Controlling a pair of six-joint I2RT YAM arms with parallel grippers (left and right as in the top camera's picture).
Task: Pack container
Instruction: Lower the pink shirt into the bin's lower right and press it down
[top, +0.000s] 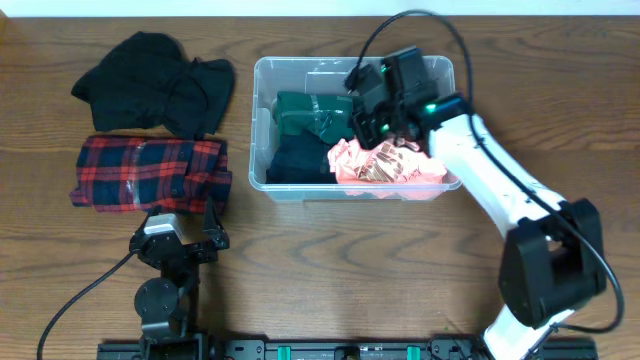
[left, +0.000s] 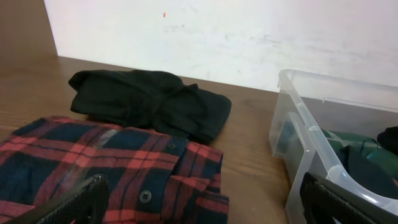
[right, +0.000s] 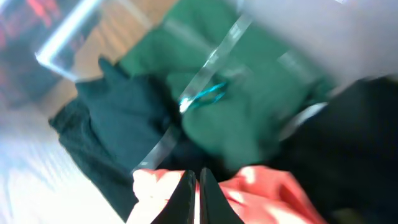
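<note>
The clear container (top: 262, 130) stands at the table's middle and also shows in the left wrist view (left: 298, 134). It holds a green garment (top: 305, 112), a dark navy garment (top: 295, 160) and a pink garment (top: 390, 168) that lies inside at its front right. My right gripper (top: 368, 122) hangs over the container's right half. In the right wrist view its fingers (right: 198, 186) are pressed together, with the pink garment (right: 273, 193) bunched around them; this view is blurred. My left gripper (top: 183, 222) rests open and empty at the front left (left: 205, 199).
A folded red plaid shirt (top: 150, 172) lies left of the container, just beyond my left gripper (left: 112, 162). A black garment (top: 155, 80) lies behind it (left: 149, 99). A white wall stands at the table's far edge.
</note>
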